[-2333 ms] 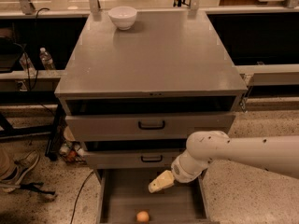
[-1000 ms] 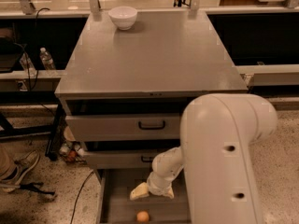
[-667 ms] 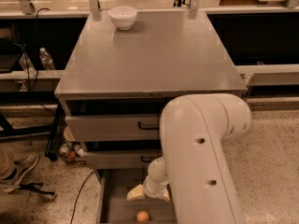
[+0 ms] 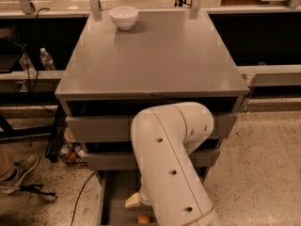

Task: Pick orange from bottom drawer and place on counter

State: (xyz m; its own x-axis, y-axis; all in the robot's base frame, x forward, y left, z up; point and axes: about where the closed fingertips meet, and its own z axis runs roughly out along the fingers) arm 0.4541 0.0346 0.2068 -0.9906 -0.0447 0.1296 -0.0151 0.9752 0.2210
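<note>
The orange point(image 4: 143, 218) lies on the floor of the open bottom drawer point(image 4: 116, 196), at the lower edge of the camera view. My gripper point(image 4: 133, 201) is inside the drawer, just up and left of the orange and close to it; only its tan tip shows. My white arm point(image 4: 171, 164) bends down in front of the cabinet and hides most of the drawer and part of the two upper drawer fronts. The grey counter point(image 4: 155, 55) spreads above them.
A white bowl point(image 4: 123, 17) stands at the counter's back left. Water bottles point(image 4: 47, 58) stand on a low shelf to the left. A shoe point(image 4: 18, 174) and cables lie on the floor at lower left. Speckled floor point(image 4: 263, 173) lies to the right.
My arm has swung in from the right and now fills the front of the cabinet. The gripper has moved left and down, closer to the orange. The orange has not moved.
</note>
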